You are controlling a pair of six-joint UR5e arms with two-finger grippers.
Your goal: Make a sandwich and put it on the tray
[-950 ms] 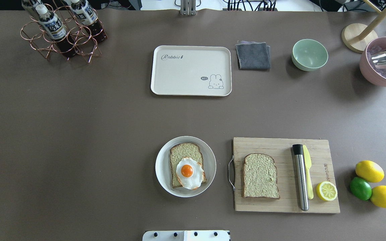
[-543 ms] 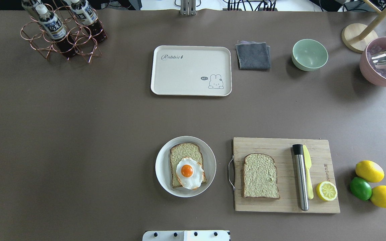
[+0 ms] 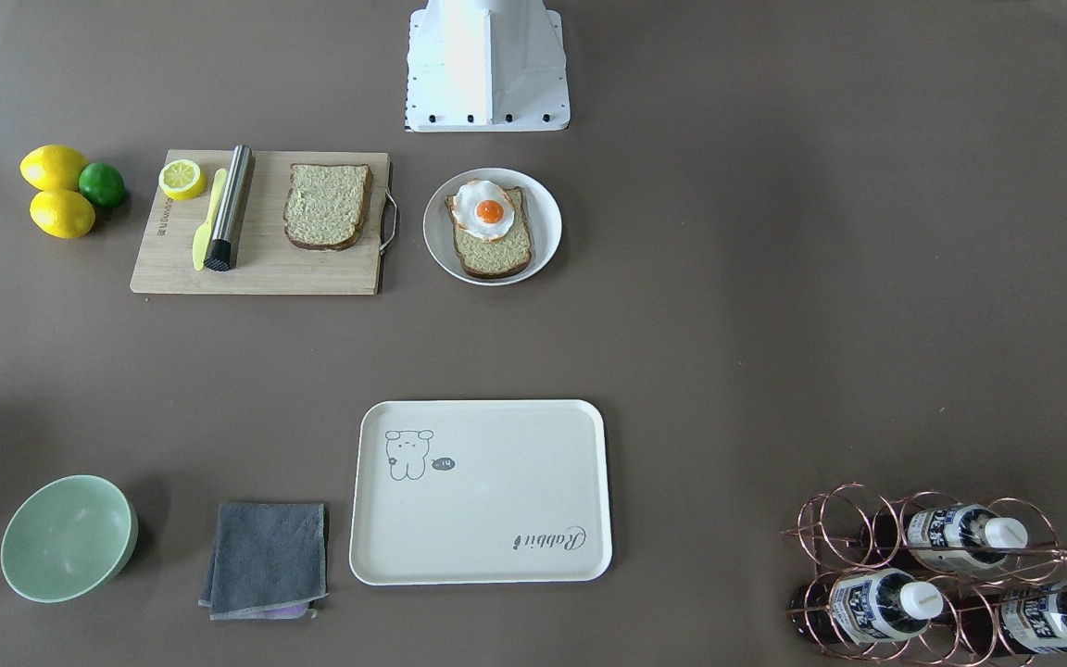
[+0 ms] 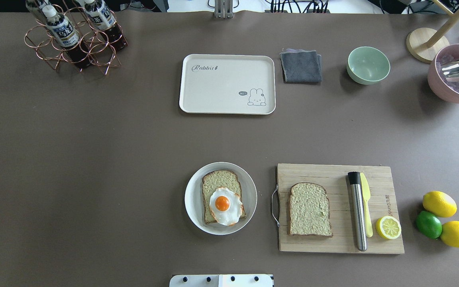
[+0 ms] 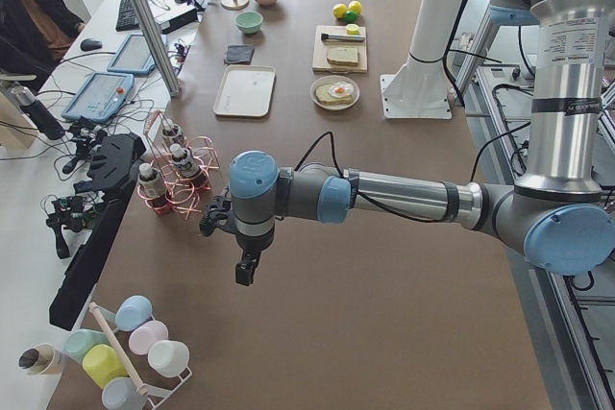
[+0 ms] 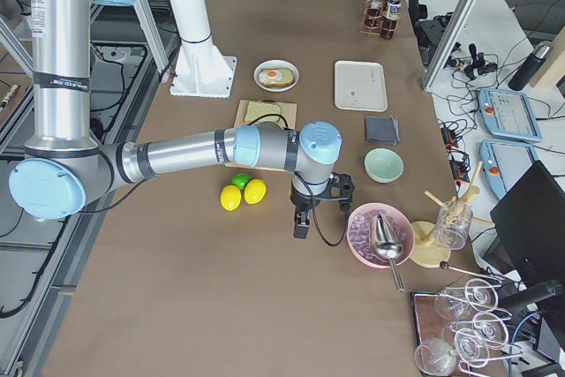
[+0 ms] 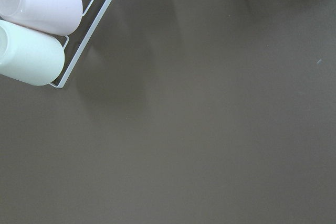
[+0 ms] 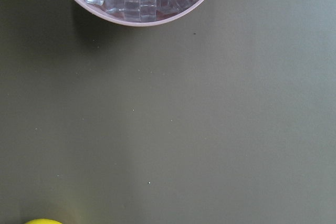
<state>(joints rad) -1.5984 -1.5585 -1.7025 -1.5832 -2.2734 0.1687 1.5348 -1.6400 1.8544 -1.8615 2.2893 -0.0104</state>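
Observation:
One bread slice [image 4: 220,181] lies on a round white plate [image 4: 191,198] with a fried egg [image 4: 224,206] on top of it. A second bread slice [image 4: 308,209] lies bare on the wooden cutting board [image 4: 333,173]. The cream tray [image 4: 227,84] sits empty at the far middle of the table. My left gripper [image 5: 246,271] hangs over bare table near the cup rack, far from the food. My right gripper [image 6: 300,225] hangs by the pink ice bowl [image 6: 380,234]. Both show only in the side views, so I cannot tell whether they are open or shut.
On the board lie a steel muddler [image 4: 357,211], a yellow knife [image 4: 366,207] and a lemon half [image 4: 388,227]. Lemons and a lime [image 4: 428,223] sit to its right. A grey cloth [image 4: 301,65], a green bowl [image 4: 368,65] and a bottle rack [image 4: 74,40] stand at the back.

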